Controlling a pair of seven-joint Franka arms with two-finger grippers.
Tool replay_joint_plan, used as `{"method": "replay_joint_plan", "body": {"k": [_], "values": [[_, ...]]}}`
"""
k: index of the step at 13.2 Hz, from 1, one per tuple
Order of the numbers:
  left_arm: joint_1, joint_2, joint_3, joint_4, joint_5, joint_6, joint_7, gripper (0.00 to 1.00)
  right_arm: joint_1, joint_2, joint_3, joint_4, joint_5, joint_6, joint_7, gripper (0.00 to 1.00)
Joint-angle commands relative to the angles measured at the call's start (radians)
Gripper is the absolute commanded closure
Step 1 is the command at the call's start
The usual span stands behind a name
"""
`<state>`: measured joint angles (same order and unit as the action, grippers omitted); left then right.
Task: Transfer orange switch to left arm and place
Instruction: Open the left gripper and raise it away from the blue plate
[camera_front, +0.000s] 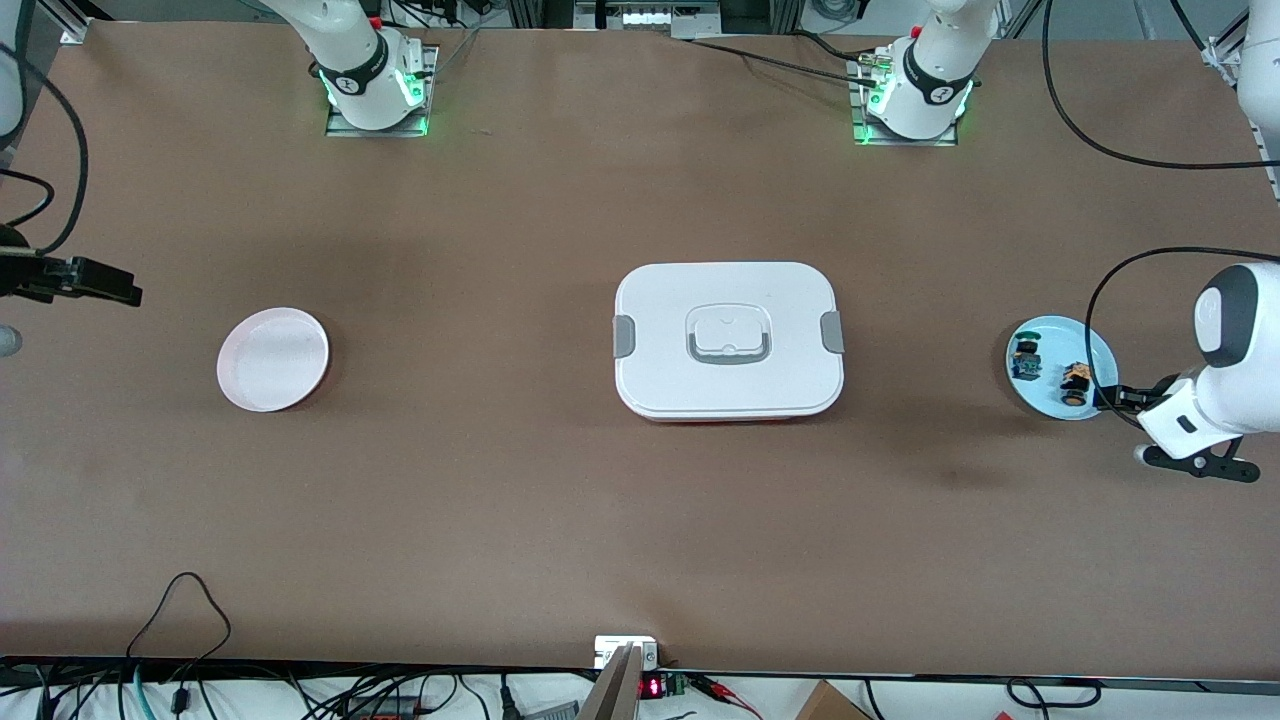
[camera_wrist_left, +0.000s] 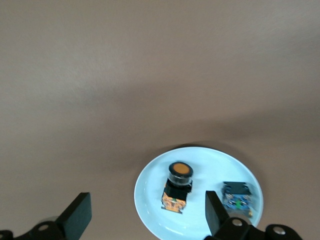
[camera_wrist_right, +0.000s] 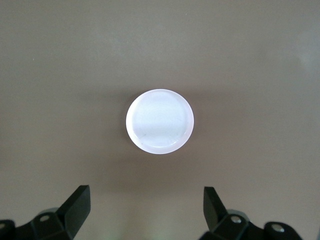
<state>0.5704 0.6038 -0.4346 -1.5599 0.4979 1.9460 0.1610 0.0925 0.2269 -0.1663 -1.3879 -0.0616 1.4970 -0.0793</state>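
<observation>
The orange switch (camera_front: 1075, 383) lies on its side on a light blue plate (camera_front: 1052, 335) at the left arm's end of the table. My left gripper (camera_front: 1112, 398) hangs just over that plate's rim, open and holding nothing. In the left wrist view the orange switch (camera_wrist_left: 177, 189) rests on the plate (camera_wrist_left: 150, 200) ahead of the left gripper (camera_wrist_left: 146, 211), apart from both fingers. The white box (camera_front: 728, 340) stands closed at mid-table. My right gripper (camera_front: 110, 285) hovers at the right arm's end, open and empty, and in its own wrist view the right gripper (camera_wrist_right: 145, 205) looks down on the pale pink plate.
A blue switch with a green cap (camera_front: 1025, 360) shares the blue plate beside the orange one. A pale pink plate (camera_front: 272, 358) lies toward the right arm's end, the same pink plate (camera_wrist_right: 159, 121) showing under the right wrist. Cables run along the table's edges.
</observation>
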Motion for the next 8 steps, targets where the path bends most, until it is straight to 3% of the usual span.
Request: {"method": "replay_joint_plan", "body": {"k": [1,3,5,8], "values": [[0.009,-0.067,-0.062,-0.006,0.014,-0.093,0.017,0.0,-0.06,-0.041,0.093,-0.034,-0.037,0.015,0.033,0.0],[0.008,-0.099,-0.091,0.018,0.013,-0.142,0.029,0.0,-0.095,-0.063,0.088,-0.058,0.038,0.04,0.045,0.0],[0.009,-0.098,-0.154,0.101,0.013,-0.249,0.046,0.0,-0.131,-0.092,0.087,-0.114,0.114,0.071,0.052,0.0],[-0.052,-0.171,-0.151,0.141,-0.085,-0.317,0.051,0.0,-0.128,-0.217,0.088,-0.312,0.098,0.202,0.052,0.0]]}}
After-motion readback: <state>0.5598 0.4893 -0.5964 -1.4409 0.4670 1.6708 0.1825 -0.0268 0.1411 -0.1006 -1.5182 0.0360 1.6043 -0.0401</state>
